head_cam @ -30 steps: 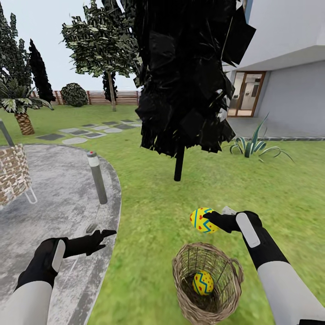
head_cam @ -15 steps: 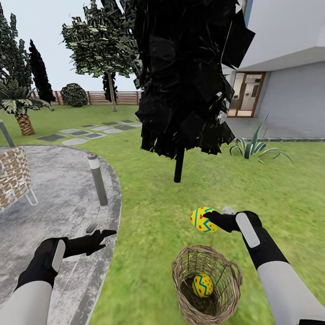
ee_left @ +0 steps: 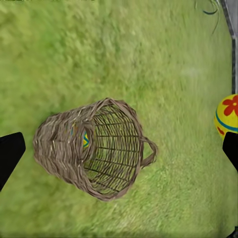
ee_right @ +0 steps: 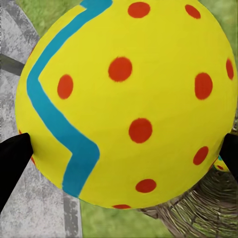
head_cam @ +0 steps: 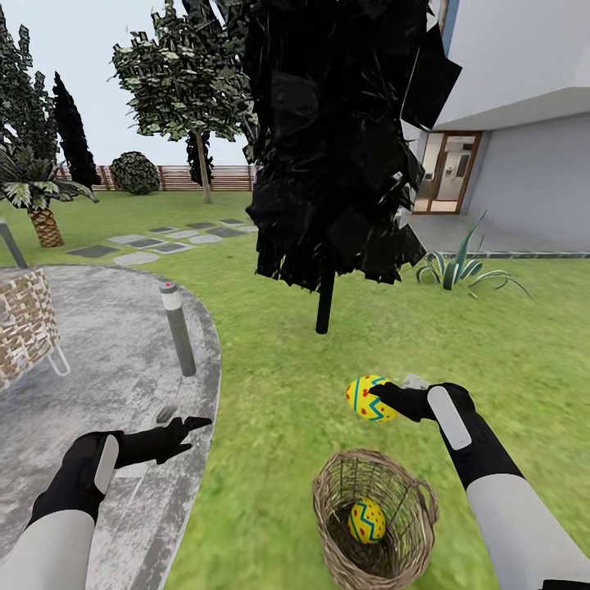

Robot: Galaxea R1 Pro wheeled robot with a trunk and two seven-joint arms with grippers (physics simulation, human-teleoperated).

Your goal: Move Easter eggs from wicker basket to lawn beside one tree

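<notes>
No writing or brand shows anywhere. One egg [head_cam: 368, 398], smooth yellow with a blue zigzag and red dots, is pinched between the black fingers of the right gripper [head_cam: 378, 399], held above the lawn [head_cam: 270, 393] just beyond the far rim of the basket [head_cam: 329, 533]; in the right wrist view the egg [ee_right: 124, 101] sits between the two dark fingertips [ee_right: 14, 153] (one at each side of its middle). A second egg [head_cam: 367, 521] lies on the bottom of the basket, a round, tapering bucket of tan woven wicker with a small loop handle at the rim; the left wrist view shows the basket [ee_left: 59, 148] standing on mottled green grass, with a sliver of that egg [ee_left: 85, 139] showing through its weave and the held egg [ee_left: 226, 115], red flower outward, off to one side. The left gripper [head_cam: 194, 432] hangs over the grey paved patch [head_cam: 98, 328] at the left, fingers wide open and holding nothing. Farther off, a thin dark trunk carries a black-leaved tree [head_cam: 336, 139]; a grey bollard [head_cam: 177, 328] stands at the paving's edge, and a pale-trunked tree [head_cam: 184, 82] with a mottled green crown rises far left by a wooden fence [head_cam: 205, 176].
</notes>
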